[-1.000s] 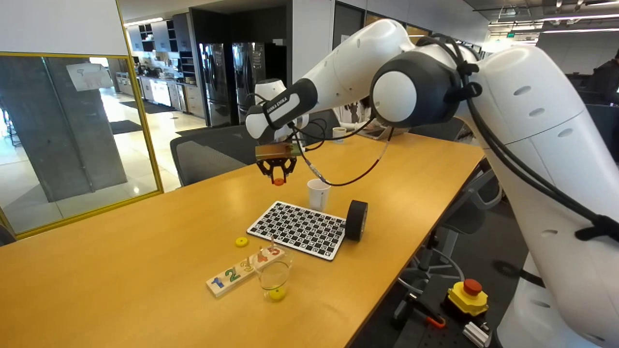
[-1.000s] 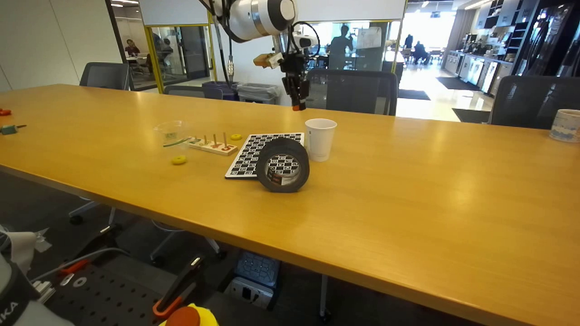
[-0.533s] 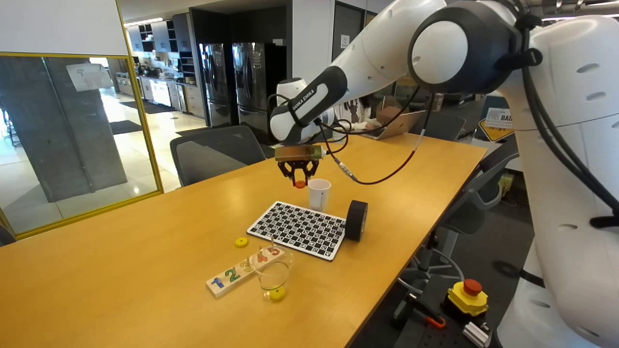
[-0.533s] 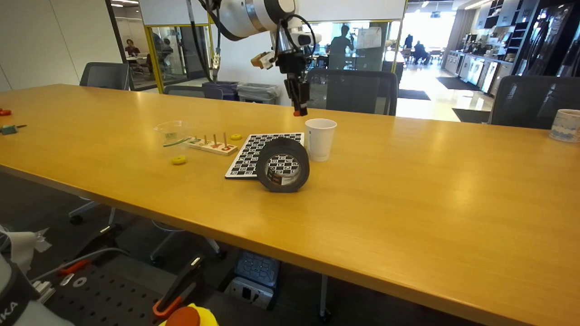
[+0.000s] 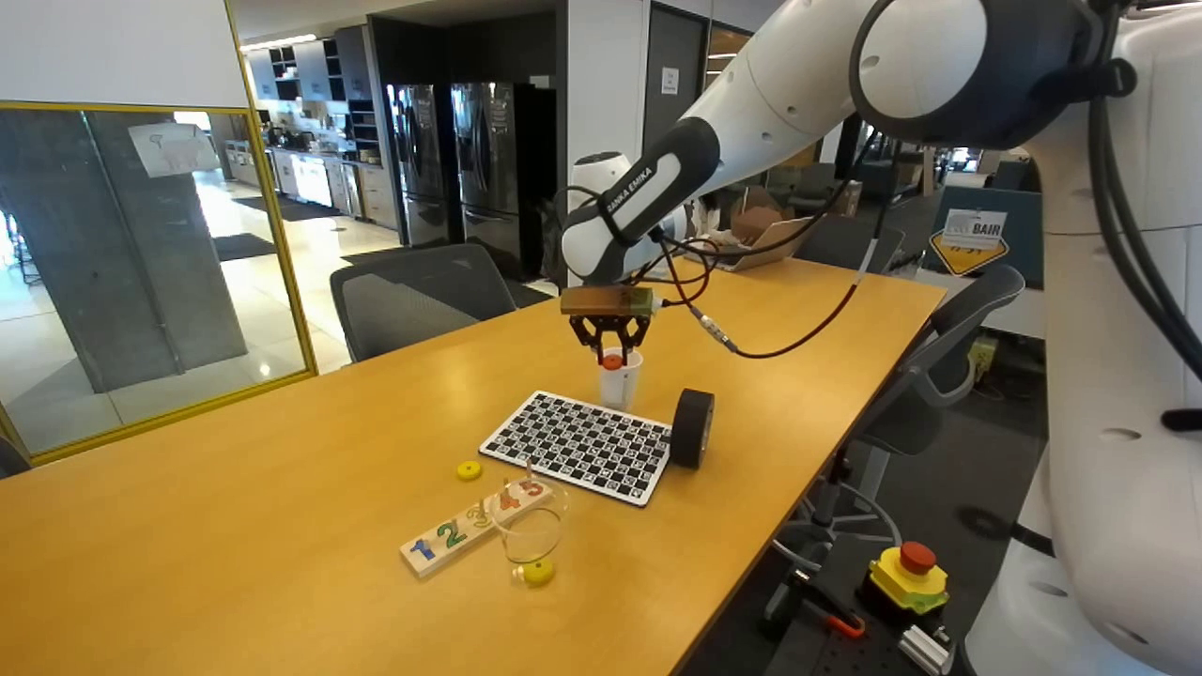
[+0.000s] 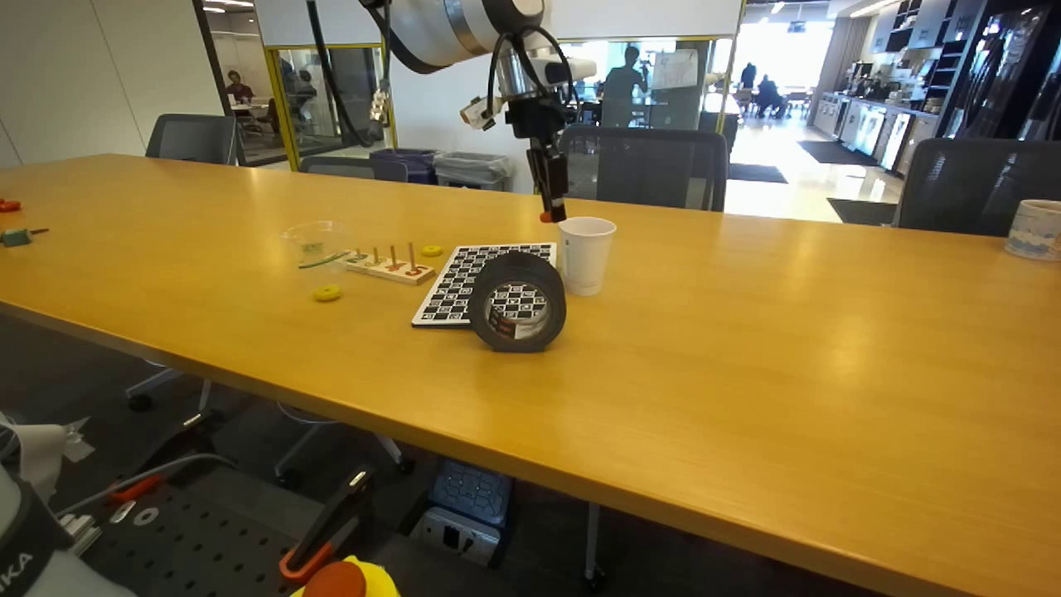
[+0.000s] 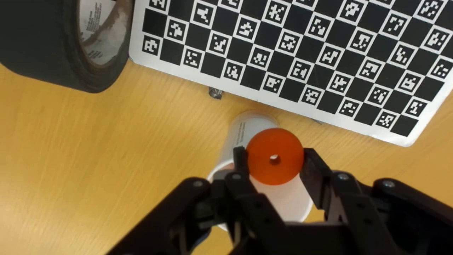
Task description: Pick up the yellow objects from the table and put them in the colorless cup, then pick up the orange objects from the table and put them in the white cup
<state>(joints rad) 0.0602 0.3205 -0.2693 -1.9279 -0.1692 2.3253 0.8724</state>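
Orange disc [image 7: 262, 156]: I hold it up off the table [image 5: 282, 526], a small hole showing through its middle; in my wrist view it hides part of the white cup [image 6: 586, 264].
End effector [image 7: 272, 156]: clamped on that disc, one dark finger against each side of its edge.
White cup: upright on the table, just beside the checkered board [image 5: 577, 446]; the disc sits close to its rim in both exterior views, and I cannot tell whether the two touch.
Colorless cup [image 5: 533, 535]: on the table next to the number board [image 5: 474, 531], well apart from the white cup.
One yellow disc [image 5: 537, 573]: flat on the table, just beside the foot of the colorless cup.
Another yellow disc [image 5: 470, 470]: also flat on the table, near a corner of the checkered board.
Number board: light wood, coloured figures 1 to 5, thin pegs standing up from it.
Black tape roll [image 5: 692, 429]: on its edge at the checkered board's side; contact I cannot judge.
Far end of the table: an orange-red piece [image 6: 9, 206] and a green block [image 6: 16, 238], small in my exterior view.
Mug [image 6: 1034, 230]: on the table, cut off by the picture's edge.
Stop button [image 5: 909, 575]: red on a yellow base, below table height.
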